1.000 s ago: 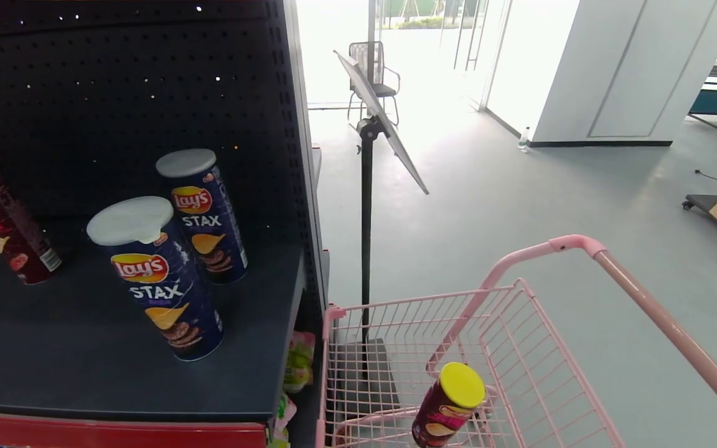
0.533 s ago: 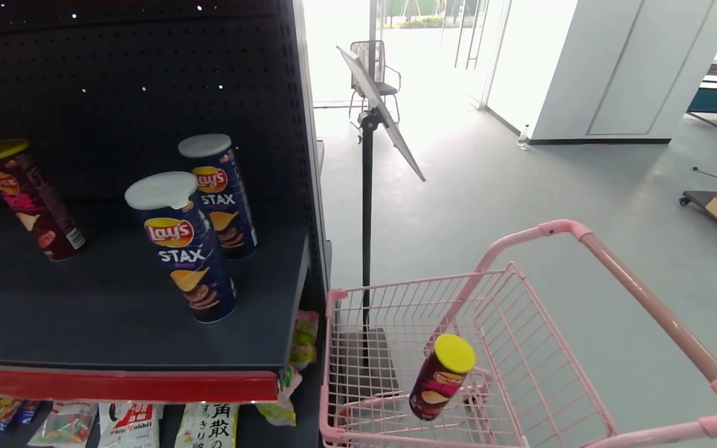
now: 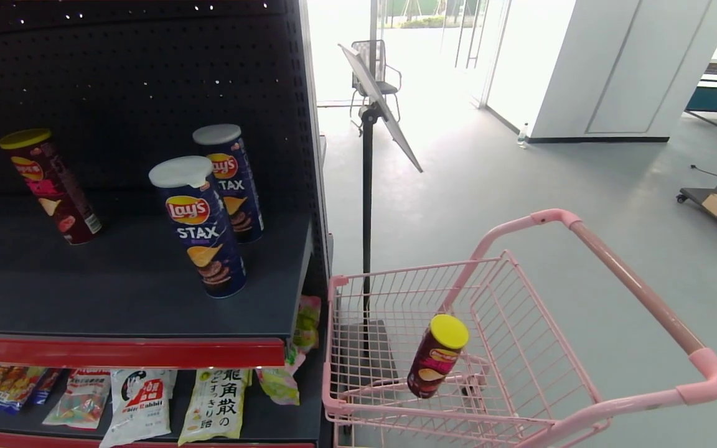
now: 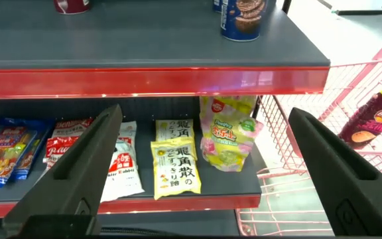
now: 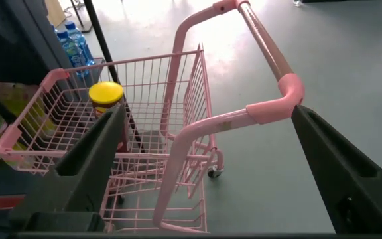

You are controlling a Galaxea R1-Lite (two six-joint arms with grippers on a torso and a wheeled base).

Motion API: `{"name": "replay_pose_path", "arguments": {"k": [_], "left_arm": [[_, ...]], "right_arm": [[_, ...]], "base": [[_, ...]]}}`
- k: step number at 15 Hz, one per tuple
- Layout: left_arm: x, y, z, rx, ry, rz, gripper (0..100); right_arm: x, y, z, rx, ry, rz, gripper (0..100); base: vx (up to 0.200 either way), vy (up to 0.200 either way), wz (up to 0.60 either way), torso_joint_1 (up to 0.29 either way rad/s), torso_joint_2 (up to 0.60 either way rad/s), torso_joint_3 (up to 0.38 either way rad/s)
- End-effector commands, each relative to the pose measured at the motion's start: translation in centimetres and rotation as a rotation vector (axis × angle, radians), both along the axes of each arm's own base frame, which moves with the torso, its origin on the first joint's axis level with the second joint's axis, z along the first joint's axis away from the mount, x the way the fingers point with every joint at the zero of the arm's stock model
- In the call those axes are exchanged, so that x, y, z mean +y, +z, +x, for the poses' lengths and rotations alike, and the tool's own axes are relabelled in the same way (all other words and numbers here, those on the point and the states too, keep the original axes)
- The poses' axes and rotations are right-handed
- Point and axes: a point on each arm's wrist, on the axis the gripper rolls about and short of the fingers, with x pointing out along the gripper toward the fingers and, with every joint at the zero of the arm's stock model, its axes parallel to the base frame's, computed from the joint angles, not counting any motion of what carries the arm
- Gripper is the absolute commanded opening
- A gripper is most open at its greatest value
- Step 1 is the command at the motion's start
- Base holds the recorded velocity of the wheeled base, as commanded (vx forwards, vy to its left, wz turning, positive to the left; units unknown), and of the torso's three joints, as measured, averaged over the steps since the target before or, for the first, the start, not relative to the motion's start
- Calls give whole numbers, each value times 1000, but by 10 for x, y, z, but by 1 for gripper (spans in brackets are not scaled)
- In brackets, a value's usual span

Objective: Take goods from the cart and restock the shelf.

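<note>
In the head view a maroon chip can with a yellow lid (image 3: 436, 354) stands tilted in the pink cart (image 3: 632, 286). On the dark shelf (image 3: 116, 292) stand two blue chip cans (image 3: 200, 227) (image 3: 231, 180) and, farther left, a maroon can (image 3: 50, 186). My left gripper (image 4: 205, 111) is open in front of the shelf's red edge (image 4: 151, 81), with the cart's can (image 4: 375, 119) off to one side. My right gripper (image 5: 207, 109) is open above the cart handle (image 5: 270, 106); the can's yellow lid (image 5: 106, 93) shows just past one finger.
Snack bags (image 3: 140, 398) lie on the lower shelf under the red edge. A black stand with a tilted board (image 3: 368, 186) rises just behind the cart. Water bottles (image 5: 71, 46) stand on the floor beyond the cart. Open grey floor lies to the right.
The head view has shifted: the shelf and cart sit higher and farther off in the picture, and the lower shelf has come into view. The cans keep their places.
</note>
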Motion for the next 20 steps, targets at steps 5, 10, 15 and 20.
{"name": "replay_pose_path", "arguments": {"k": [5,10,15,20], "left_arm": [[0,0,0,2,0,0,100],[0,0,0,2,0,0,100],[0,0,0,2,0,0,100],[0,0,0,2,0,0,100]], "right_arm": [[0,0,0,1,1,0,100],[0,0,0,1,1,15,100],[0,0,0,-1,1,21,100],[0,0,0,-1,1,21,100]], "base": [[0,0,0,-20,48,25],[0,0,0,-152,346,190],[0,0,0,-162,386,218],[0,0,0,-214,530,314]]}}
